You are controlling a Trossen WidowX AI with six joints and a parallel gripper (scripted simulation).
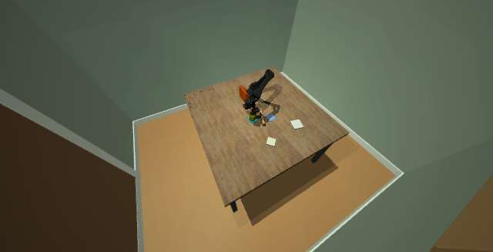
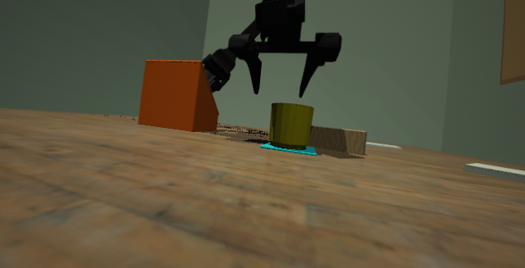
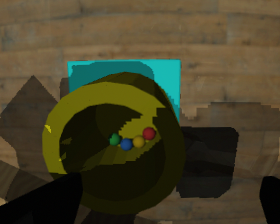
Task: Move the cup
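Observation:
The yellow cup (image 1: 252, 117) (image 2: 291, 125) (image 3: 58, 112) stands upright on the cyan pad (image 2: 309, 152) (image 3: 168, 75). Several marbles lie inside it, among them a green marble (image 3: 114, 139), a blue marble (image 3: 126, 144) and a red marble (image 3: 149, 133). The blue pad (image 1: 271, 117) lies on the table beyond the wooden block. My gripper (image 2: 279, 95) (image 3: 171, 186) is open and empty. Its fingertips are above the cup's rim in the exterior view, and nothing touches the cup there.
A wooden block (image 1: 263, 119) (image 2: 356, 142) stands between the two pads. An orange block (image 1: 243, 93) (image 2: 168, 96) stands near the arm. Two white tiles, one nearer (image 1: 271, 141) and one farther right (image 1: 296, 124), lie on the table (image 1: 231, 148).

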